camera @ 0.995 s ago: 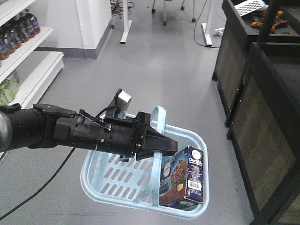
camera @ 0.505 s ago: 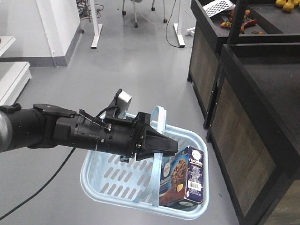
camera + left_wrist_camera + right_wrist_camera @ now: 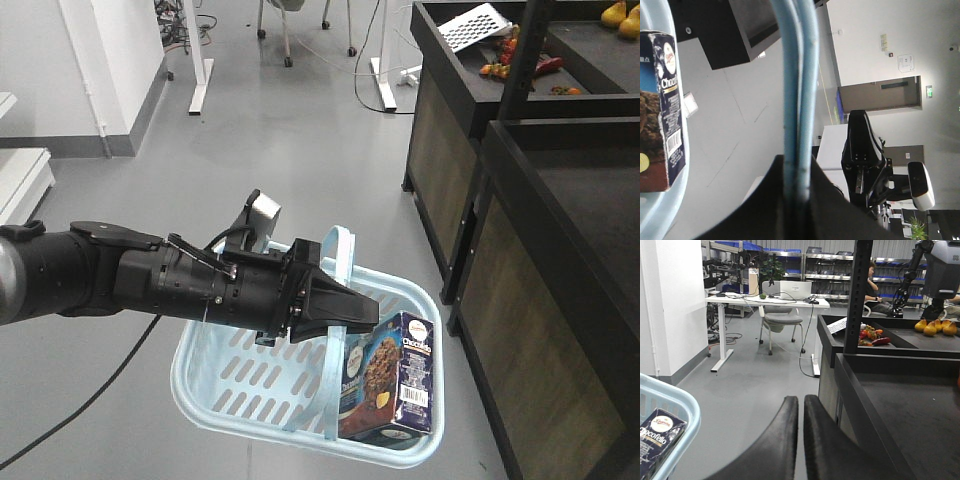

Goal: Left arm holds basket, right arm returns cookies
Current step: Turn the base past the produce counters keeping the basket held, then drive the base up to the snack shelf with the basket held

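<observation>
Left gripper (image 3: 362,314) fingers are clamped on both loop handles (image 3: 799,75) of the basket (image 3: 215,400). The cookies (image 3: 390,385) stand inside at about 5 o'clock from them (front view). Right gripper (image 3: 801,412) is pinched closed on nothing, with the cookies at its 8 o'clock.

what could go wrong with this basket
The basket hangs only by its thin handles pinched in the left end effector, with the cookies standing upright at one end: it may tilt or swing, toppling them. The black shelf unit is close: bump risk.
</observation>
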